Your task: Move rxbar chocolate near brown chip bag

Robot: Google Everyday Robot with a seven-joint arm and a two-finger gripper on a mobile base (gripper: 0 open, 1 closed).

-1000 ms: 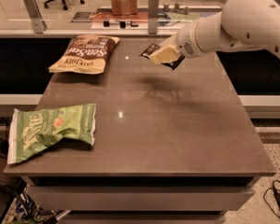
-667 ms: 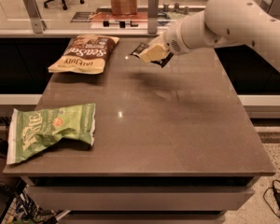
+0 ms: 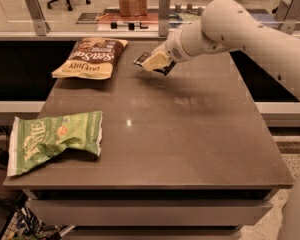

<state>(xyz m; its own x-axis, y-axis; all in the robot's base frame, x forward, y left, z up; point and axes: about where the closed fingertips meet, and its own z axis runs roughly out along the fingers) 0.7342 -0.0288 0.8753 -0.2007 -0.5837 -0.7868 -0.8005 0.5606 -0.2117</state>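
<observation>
The brown chip bag (image 3: 91,58) lies flat at the table's far left, dark brown at its far end and tan-yellow toward me. My gripper (image 3: 153,62) hangs just above the table at the far middle, a short way right of that bag. It is shut on the rxbar chocolate (image 3: 142,59), whose black wrapper sticks out on both sides of the cream fingers (image 3: 156,61). My white arm (image 3: 240,31) reaches in from the right.
A green and white chip bag (image 3: 52,137) lies crumpled at the near left corner of the brown table (image 3: 190,139). A glass barrier with metal posts (image 3: 164,6) runs behind the table's far edge.
My gripper has carried the rxbar chocolate leftward along the far part of the table, closer to the brown chip bag. The bags have not moved.
</observation>
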